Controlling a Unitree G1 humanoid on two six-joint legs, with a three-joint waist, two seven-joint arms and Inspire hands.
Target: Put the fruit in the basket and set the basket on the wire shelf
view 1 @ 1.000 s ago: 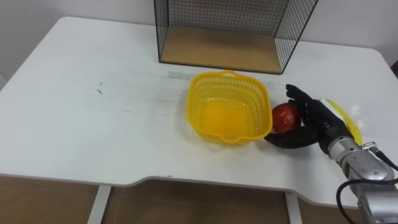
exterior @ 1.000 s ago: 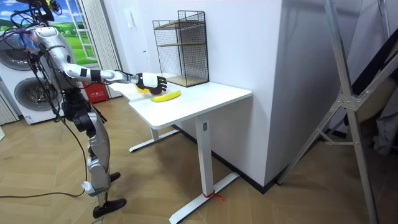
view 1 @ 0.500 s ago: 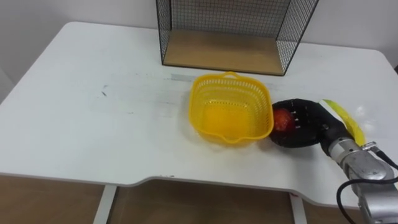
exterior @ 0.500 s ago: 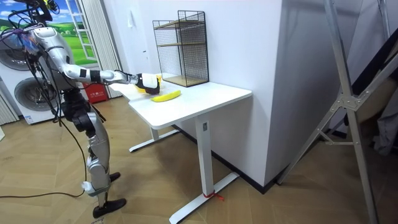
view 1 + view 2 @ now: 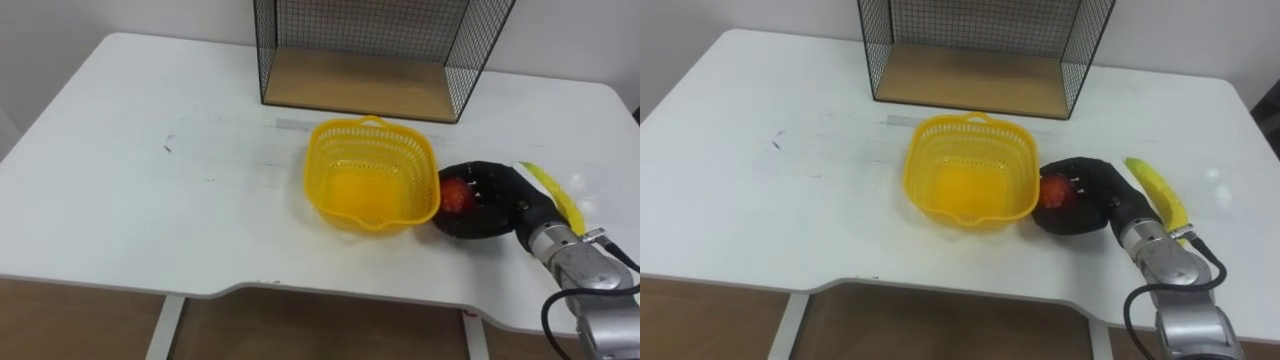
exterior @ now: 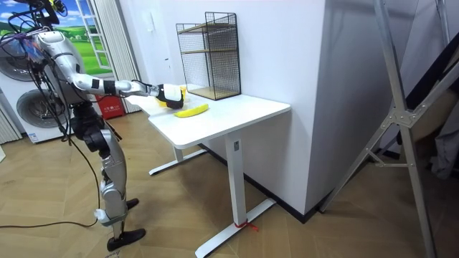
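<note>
- Clasping apple (image 5: 456,195) in curled right hand (image 5: 492,202), on bench (image 5: 150,200) just right of basket (image 5: 325,190).
- Flanked on the right by banana (image 5: 548,188).
- Backed by wire shelf (image 5: 360,80) behind basket.

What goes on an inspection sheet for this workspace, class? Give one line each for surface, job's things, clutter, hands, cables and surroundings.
Surface: white table, faint dark marks.
Job's things: yellow basket empty, mid-table; red fruit just right of it; banana farther right; wire shelf at the table's back edge.
Clutter: nothing seen.
Hands: right hand curled round the red fruit, on the table.
Cables: nothing seen on the table.
Surroundings: washing machine behind the robot; metal frame at the room view's right.
</note>
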